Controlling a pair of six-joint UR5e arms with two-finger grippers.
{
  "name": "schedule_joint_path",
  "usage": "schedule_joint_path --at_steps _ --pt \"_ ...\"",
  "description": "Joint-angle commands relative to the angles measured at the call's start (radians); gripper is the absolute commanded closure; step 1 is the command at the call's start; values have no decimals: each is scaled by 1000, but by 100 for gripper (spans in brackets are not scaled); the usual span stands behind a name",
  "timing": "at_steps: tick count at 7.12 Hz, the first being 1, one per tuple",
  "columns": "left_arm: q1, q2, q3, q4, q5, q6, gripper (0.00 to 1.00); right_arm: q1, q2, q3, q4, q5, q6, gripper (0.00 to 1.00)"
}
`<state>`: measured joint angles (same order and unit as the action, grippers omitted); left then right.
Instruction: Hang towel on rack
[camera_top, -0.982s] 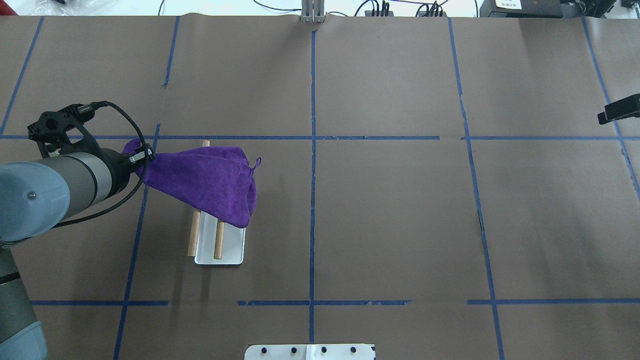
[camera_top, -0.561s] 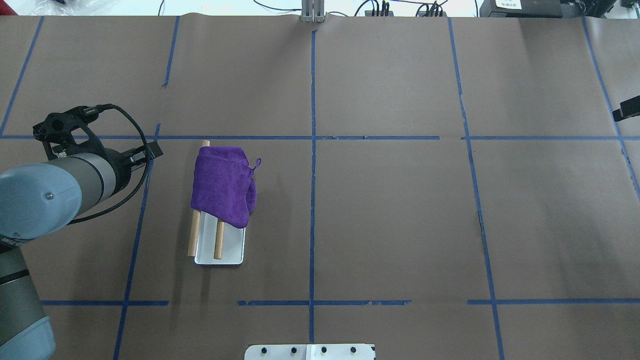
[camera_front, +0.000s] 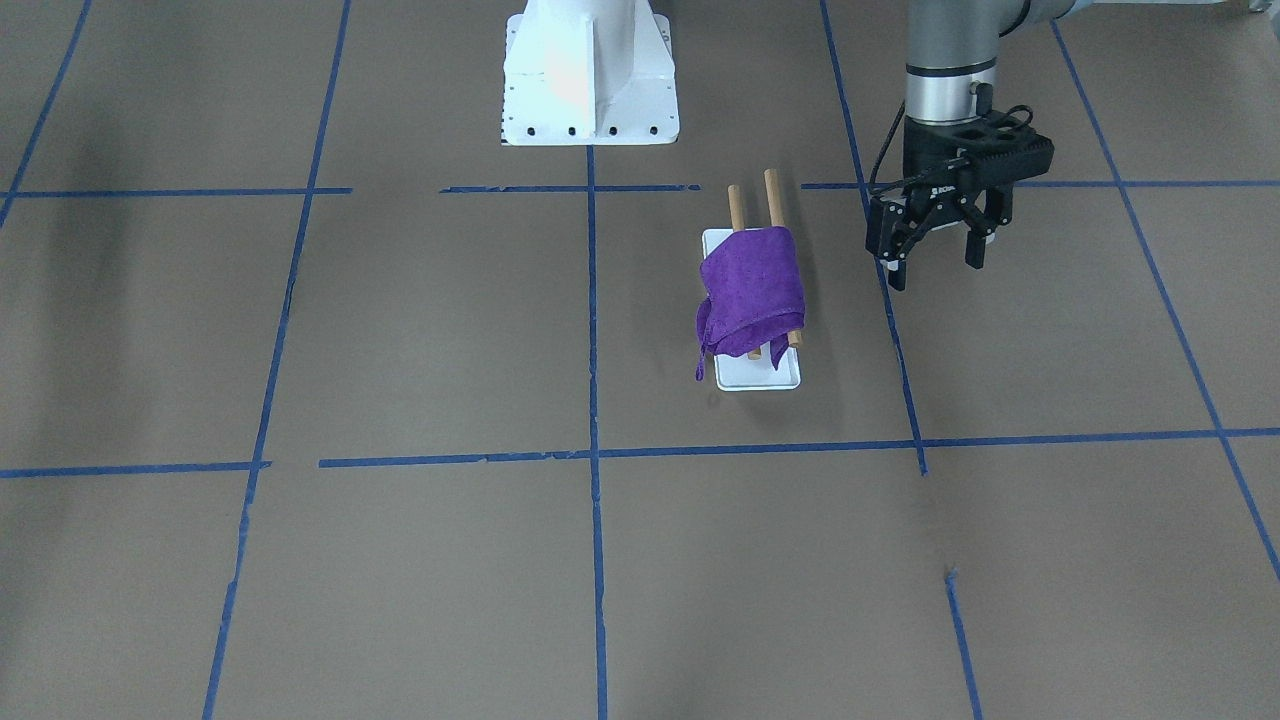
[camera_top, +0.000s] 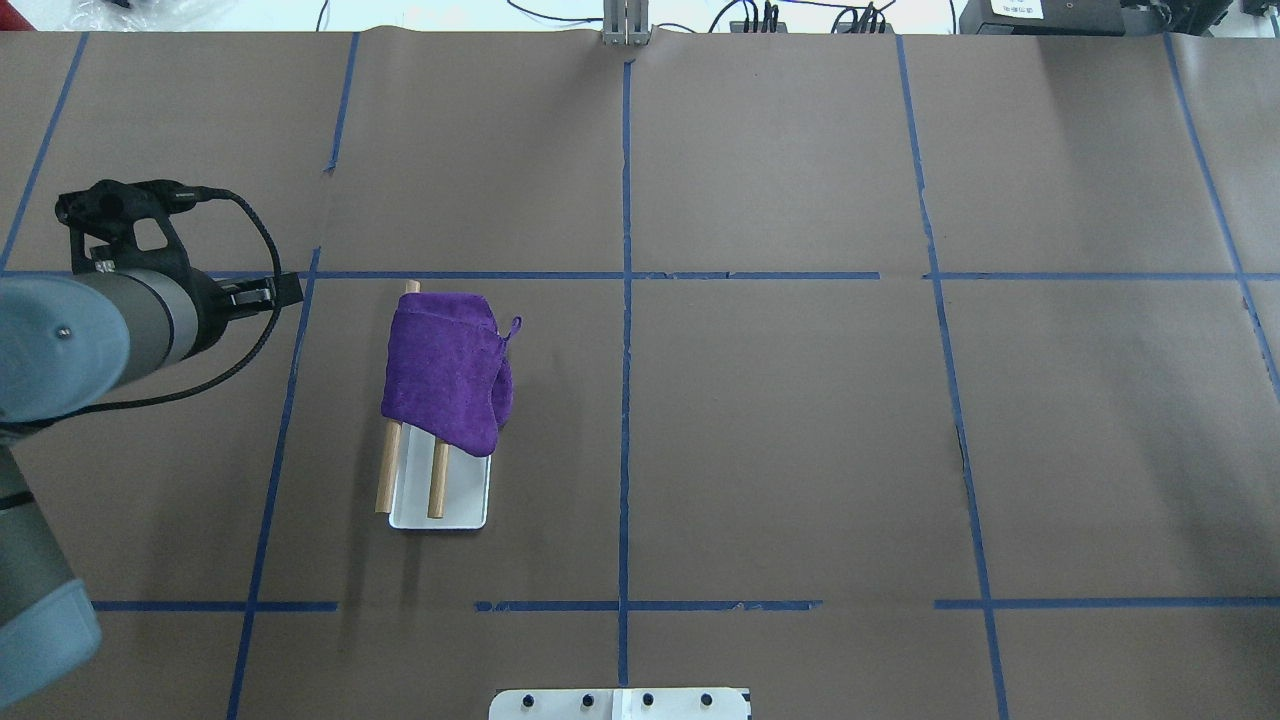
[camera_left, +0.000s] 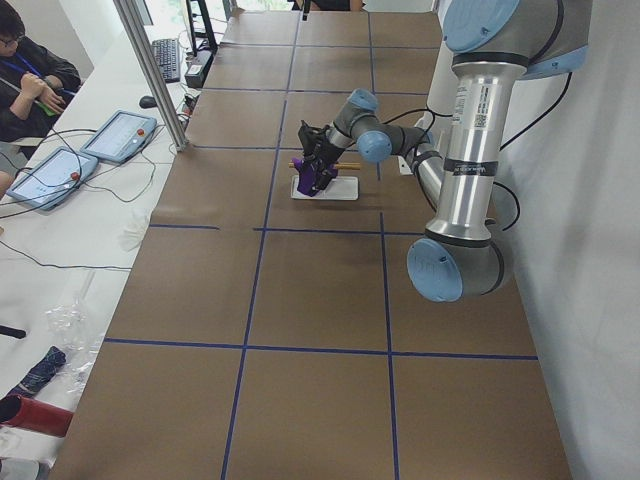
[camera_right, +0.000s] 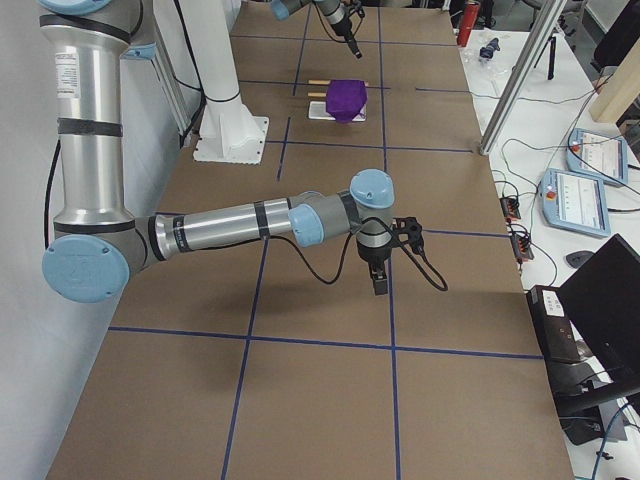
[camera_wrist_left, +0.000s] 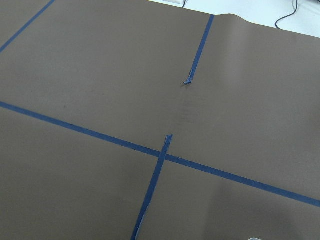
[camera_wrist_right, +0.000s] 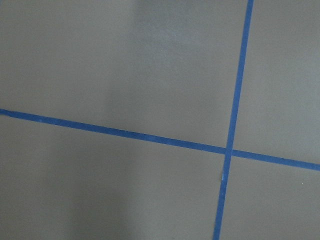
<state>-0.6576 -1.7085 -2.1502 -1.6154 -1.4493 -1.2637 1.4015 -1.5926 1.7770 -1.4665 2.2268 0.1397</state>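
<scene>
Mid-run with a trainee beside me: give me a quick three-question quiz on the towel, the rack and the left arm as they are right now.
1. True or false: the left end effector is shut on the purple towel.
2. Pick one. The towel is: A) flat on the table; B) draped across both dowels of the rack; C) hanging from the left end effector.
3. Fill in: the long bare stretch of the dowels points toward the ___ (robot / operators' side).

Key: 1 false, it is open, empty and off to the side of the rack; 2 B; 3 robot.
</scene>
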Motion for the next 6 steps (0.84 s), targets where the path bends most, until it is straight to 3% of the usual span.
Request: schedule_joint_path --at_steps 1,2,4,6 --pt "-227 -3 68 2 -179 337 0 49 -1 -74 -92 -3 -194 0" --pt "-348 -16 123 2 -288 533 0 82 2 -124 -95 8 -239 0" --pt "-598 -16 292 2 -626 880 0 128 -9 -157 -107 37 -238 0" --pt "-712 39 358 79 -779 1086 0 129 -30 -148 -120 83 -223 0"
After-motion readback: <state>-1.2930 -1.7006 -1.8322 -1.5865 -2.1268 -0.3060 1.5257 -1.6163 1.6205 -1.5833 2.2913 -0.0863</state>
